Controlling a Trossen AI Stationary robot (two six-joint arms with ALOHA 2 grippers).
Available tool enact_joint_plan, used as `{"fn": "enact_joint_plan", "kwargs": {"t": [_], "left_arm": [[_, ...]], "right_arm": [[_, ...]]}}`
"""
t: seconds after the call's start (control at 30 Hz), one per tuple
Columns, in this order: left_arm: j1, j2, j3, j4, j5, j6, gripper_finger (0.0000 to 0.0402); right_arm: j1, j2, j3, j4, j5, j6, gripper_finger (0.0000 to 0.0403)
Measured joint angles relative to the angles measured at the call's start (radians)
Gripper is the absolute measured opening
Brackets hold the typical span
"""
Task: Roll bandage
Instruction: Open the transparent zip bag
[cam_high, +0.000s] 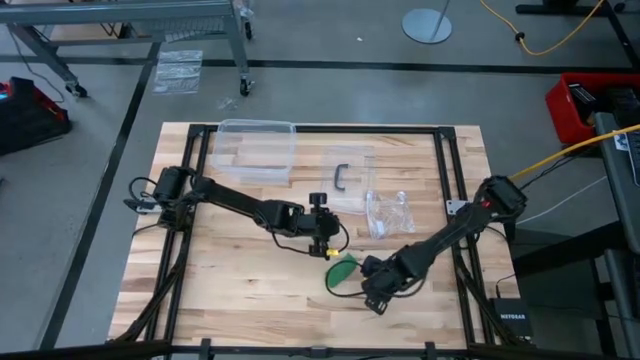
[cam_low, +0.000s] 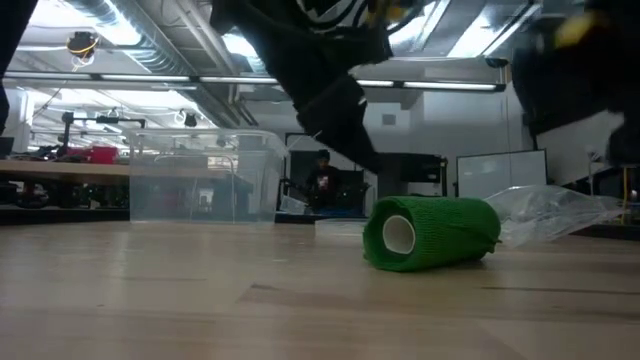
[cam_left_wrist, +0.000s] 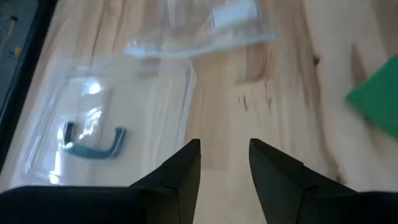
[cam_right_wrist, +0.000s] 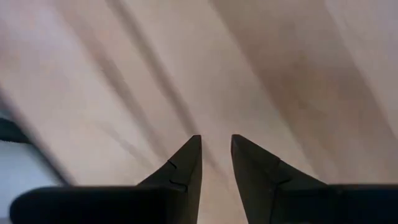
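The bandage is a bright green roll lying on its curved side on the wooden table, with its hollow core facing the low camera. In the high view the bandage sits between both grippers. My left gripper hovers just beyond the roll's far left side. In the left wrist view my left gripper is open with nothing between its fingers, and the bandage shows at the picture's edge. My right gripper stands to the roll's near right. My right gripper is open over bare wood.
A clear plastic box stands at the table's far side. A clear lid with a dark handle and a clear plastic bag lie beyond the roll. Black frame rails run along the table's edges. Bare wood lies toward the near left.
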Motion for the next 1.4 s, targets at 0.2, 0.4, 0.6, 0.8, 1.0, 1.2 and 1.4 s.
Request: {"fn": "enact_joint_plan", "kwargs": {"t": [0.2,0.4,0.6,0.8,1.0,1.2,1.4], "left_arm": [[0.008,0.0,0.0,-0.013,0.001,0.044,0.0129],[0.008,0.0,0.0,-0.001,0.0,0.061,0.0129],[0.017,0.0,0.0,-0.003,0.0,0.06,0.0129],[0.02,0.0,0.0,-0.004,0.0,0.06,0.0129],[0.02,0.0,0.0,-0.006,0.0,0.067,0.0129],[0.019,0.001,0.0,-0.006,0.0,0.088,0.0129],[0.019,0.001,0.0,-0.006,0.0,0.095,0.0129]], "right_arm": [[-0.009,0.038,0.0,-0.124,-0.013,-0.006,0.0092],[-0.006,0.04,0.001,-0.302,0.061,0.031,0.0092],[-0.007,0.038,0.001,-0.49,0.246,0.126,0.0092],[-0.006,0.04,0.001,-0.444,0.445,0.127,0.0092],[-0.007,0.059,0.001,-0.435,0.56,0.025,0.0092],[-0.006,0.099,0.001,-0.462,0.491,-0.016,0.0092],[-0.006,0.13,0.001,-0.536,0.499,-0.016,0.0092]]}}
